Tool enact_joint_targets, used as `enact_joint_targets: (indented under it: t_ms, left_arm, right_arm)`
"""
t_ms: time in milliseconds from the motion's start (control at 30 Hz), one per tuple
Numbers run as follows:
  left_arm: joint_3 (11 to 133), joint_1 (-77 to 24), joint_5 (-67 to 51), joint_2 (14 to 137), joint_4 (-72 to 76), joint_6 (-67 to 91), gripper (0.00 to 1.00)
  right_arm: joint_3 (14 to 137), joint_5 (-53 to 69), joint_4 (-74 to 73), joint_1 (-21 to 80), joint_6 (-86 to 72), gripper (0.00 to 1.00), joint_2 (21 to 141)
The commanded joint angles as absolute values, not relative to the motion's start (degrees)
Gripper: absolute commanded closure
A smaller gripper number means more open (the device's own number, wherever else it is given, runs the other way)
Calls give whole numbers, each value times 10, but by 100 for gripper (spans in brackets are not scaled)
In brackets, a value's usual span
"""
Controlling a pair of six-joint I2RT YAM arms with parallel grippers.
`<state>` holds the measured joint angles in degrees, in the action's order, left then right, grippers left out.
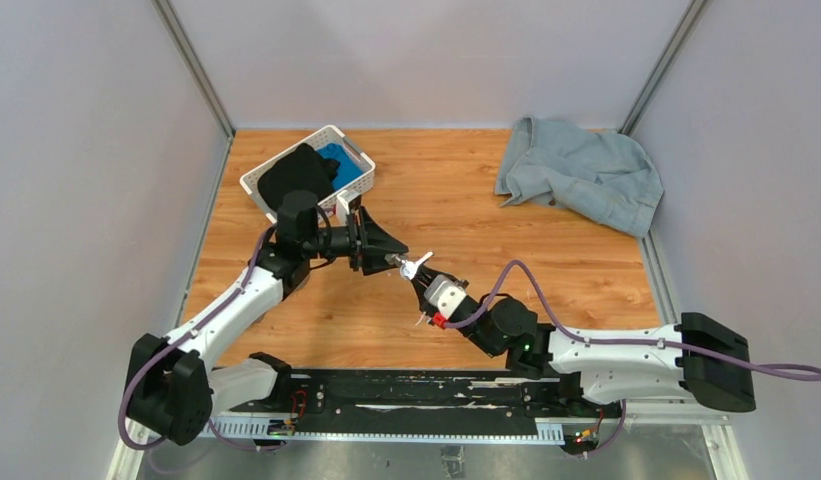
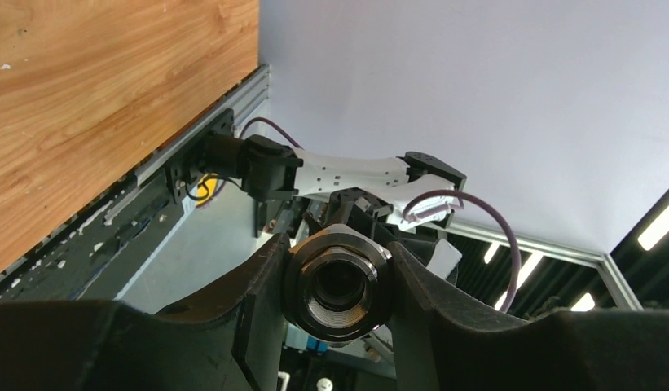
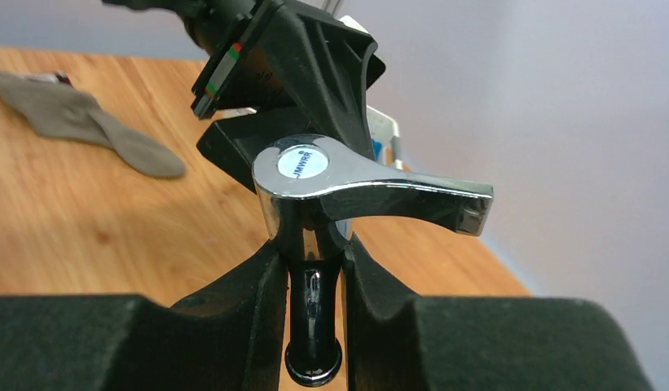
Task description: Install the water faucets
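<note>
My right gripper (image 3: 314, 269) is shut on the shiny tap (image 3: 314, 204), holding its body between the jaws; the winged handle sticks out to the right, with a white round label on top. In the top view the tap (image 1: 416, 266) is held above the table's middle, between the two grippers. My left gripper (image 2: 339, 285) is shut on the grey threaded nut-like fitting (image 2: 337, 281), whose open threaded bore faces the left wrist camera. In the top view my left gripper (image 1: 389, 257) points right and meets my right gripper (image 1: 422, 283) at the tap.
A white basket (image 1: 331, 137) with black and blue items stands at the back left. A crumpled blue-grey cloth (image 1: 581, 170) lies at the back right. A grey sock (image 3: 86, 130) lies on the wooden table (image 1: 456, 320). Grey walls stand close on both sides.
</note>
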<state>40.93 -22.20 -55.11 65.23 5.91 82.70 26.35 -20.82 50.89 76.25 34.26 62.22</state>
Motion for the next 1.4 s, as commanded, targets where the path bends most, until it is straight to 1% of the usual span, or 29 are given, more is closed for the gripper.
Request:
enact_joint_targets:
  t_ms: [0,267,500,533,567,667,700,767,833,900,967,1033,1133,1200,1267,1367]
  left_arm:
    - [400,-219,-509,620,116,840,100]
    - [375,-219,-460,588,149,841,100]
    - [368,-219,-408,573,152,790,100]
    - [369,-219,-404,574,152,781,100]
    - [369,-219,-401,575,152,776,100]
    - [369,-219,-385,576,157,777,100]
    - [369,-219,-382,578,160,781,100]
    - [368,-219,-381,585,170,795,100]
    - [367,-219,-377,591,181,806,100]
    - [367,-219,-373,594,194,818,100]
    - [370,-219,-374,598,197,831,100]
    - [372,-219,-387,605,197,859,100]
    - [379,-219,-423,621,188,890,100]
    - [387,-219,-444,628,164,890,100]
    - [398,-218,-457,631,116,876,100]
    - [431,-215,-467,636,14,814,100]
  right_arm:
    - [284,-226,535,756,98,100,611]
    - [280,-302,502,750,-197,100,581]
    - [265,-302,432,704,-437,100,526]
    - [262,-285,422,689,-475,97,517]
    - [258,-276,415,675,-509,89,509]
    - [248,-248,400,653,-537,55,483]
    - [249,-247,387,652,-528,46,471]
    - [260,-248,338,651,-514,33,450]
    - [268,-249,293,651,-503,25,426]
    - [273,-242,261,651,-479,21,408]
    - [287,-230,219,651,-422,20,391]
    - [311,-198,187,651,-284,23,383]
    - [352,-91,113,652,-28,32,385]
    - [383,-54,49,656,115,33,396]
    - [402,-72,9,679,240,33,406]
    - [378,-152,32,736,452,29,415]
